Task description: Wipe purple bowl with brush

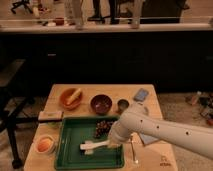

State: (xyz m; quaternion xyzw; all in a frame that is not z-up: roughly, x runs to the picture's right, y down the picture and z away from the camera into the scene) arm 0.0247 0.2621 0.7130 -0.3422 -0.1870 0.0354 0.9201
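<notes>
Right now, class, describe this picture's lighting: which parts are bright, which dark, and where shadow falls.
Camera view: the wooden table is warmly lit, the cabinet front behind it in deep shadow; the white arm is brightest; the gripper, shut above the green tray, shows no glare; the purple bowl reads dark.

Smooth white tubular arm (165,131), small dark dots, claw (113,143) at tip

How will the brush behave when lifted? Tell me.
A brush is usually slim and straight, so probably stiff and light. The gripper is shut without it; if held far from the wider head, it may droop or swing there. Laid flat, it seems unlikely to roll.
</notes>
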